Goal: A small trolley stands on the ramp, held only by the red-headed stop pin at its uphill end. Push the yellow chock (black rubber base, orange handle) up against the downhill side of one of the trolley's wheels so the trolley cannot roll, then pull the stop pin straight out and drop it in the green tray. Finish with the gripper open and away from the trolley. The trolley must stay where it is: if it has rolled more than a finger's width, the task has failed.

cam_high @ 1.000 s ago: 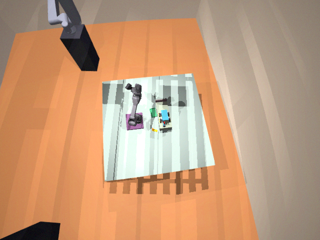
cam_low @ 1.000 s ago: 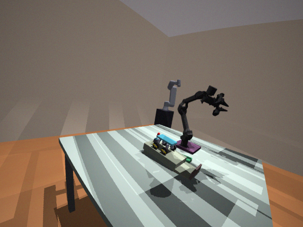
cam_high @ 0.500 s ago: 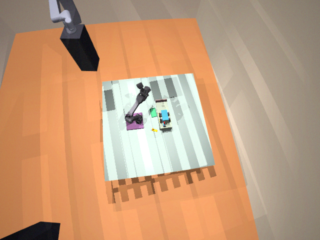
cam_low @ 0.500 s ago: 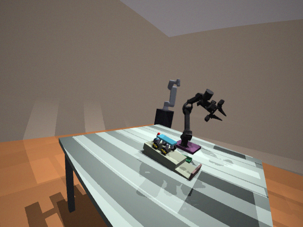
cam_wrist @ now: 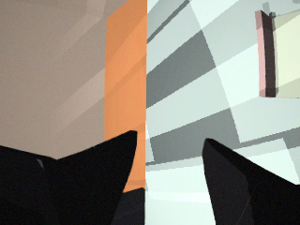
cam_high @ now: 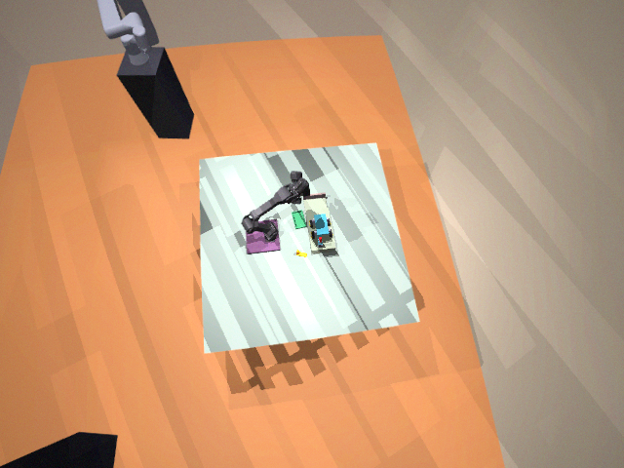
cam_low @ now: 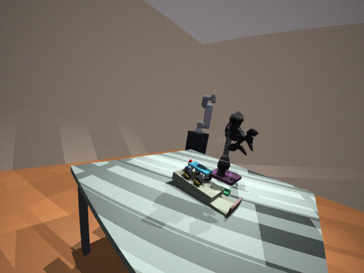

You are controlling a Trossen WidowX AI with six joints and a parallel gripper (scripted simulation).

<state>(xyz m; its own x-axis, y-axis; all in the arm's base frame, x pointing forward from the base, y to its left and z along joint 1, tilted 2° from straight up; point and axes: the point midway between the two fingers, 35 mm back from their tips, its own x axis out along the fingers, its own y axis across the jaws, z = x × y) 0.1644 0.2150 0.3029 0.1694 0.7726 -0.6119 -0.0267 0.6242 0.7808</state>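
Note:
The blue trolley (cam_high: 321, 218) (cam_low: 205, 169) stands near the uphill end of the pale ramp (cam_high: 316, 205) (cam_low: 194, 189). The red-headed stop pin (cam_high: 320, 238) (cam_low: 190, 160) stands upright at its uphill end. The yellow chock (cam_high: 301, 253) lies on the table beside the ramp's uphill end, off the ramp; its orange handle is tiny in the top view, and I cannot make the chock out in the exterior view. The green tray (cam_high: 299, 219) (cam_low: 227, 191) lies beside the ramp and looks empty. My gripper (cam_low: 249, 152) (cam_wrist: 171, 142) is part open and empty, high above the table beyond the ramp's downhill end.
A pinkish end wall (cam_high: 315, 195) (cam_low: 235, 206) (cam_wrist: 265, 56) closes the ramp's downhill end. My arm's purple base plate (cam_high: 262, 244) (cam_low: 233, 178) is on the tray's far side from the ramp. A grey arm on a black pedestal (cam_high: 158, 97) (cam_low: 197, 142) stands off the table.

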